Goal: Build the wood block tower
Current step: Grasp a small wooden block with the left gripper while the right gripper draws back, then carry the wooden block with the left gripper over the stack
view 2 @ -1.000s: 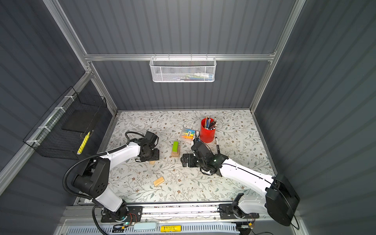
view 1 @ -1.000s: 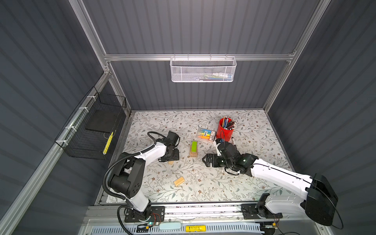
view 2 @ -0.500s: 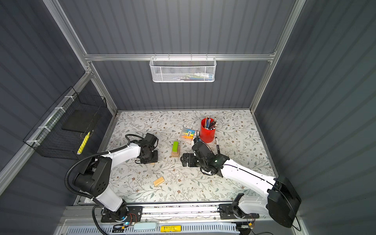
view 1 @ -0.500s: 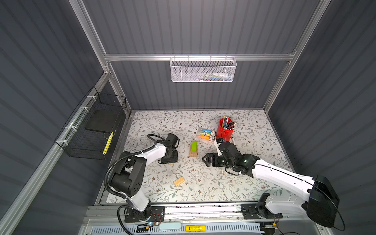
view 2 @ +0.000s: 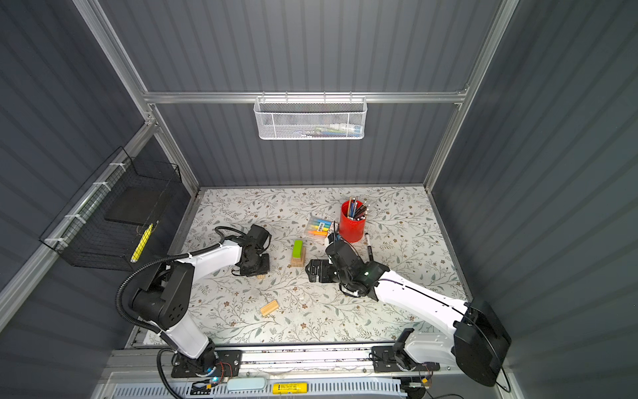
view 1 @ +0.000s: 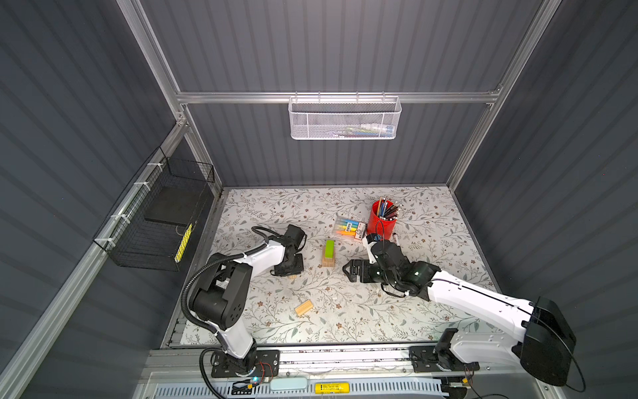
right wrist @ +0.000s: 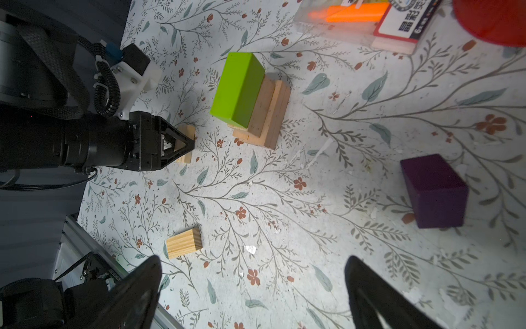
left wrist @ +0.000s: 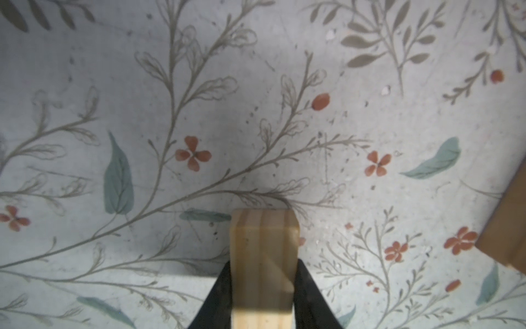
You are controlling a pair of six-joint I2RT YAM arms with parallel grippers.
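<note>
The tower (view 1: 328,254) (view 2: 297,254) (right wrist: 250,99) is a low stack of tan wood blocks with the lime green block on top, mid-table in both top views. My left gripper (view 1: 290,273) (view 2: 257,271) (left wrist: 263,266) is down on the mat left of the tower. It is shut on a tan wood block (left wrist: 263,250) (right wrist: 186,134) with a finger against each side. My right gripper (view 1: 349,271) (view 2: 312,271) (right wrist: 252,260) hovers open and empty right of the tower. A purple block (right wrist: 435,190) lies near it. A loose tan block (view 1: 303,307) (view 2: 269,307) (right wrist: 183,242) lies toward the front.
A red pencil cup (view 1: 381,221) and a clear pack of highlighters (view 1: 350,228) stand behind the tower, with a black marker (view 2: 368,247) beside the cup. A white mesh basket (view 1: 345,119) hangs on the back wall. A black wire basket (view 1: 162,221) hangs on the left wall.
My left gripper's jaws have closed in on the tan block on the mat. Both arms have barely shifted, and the right gripper has stayed open.
</note>
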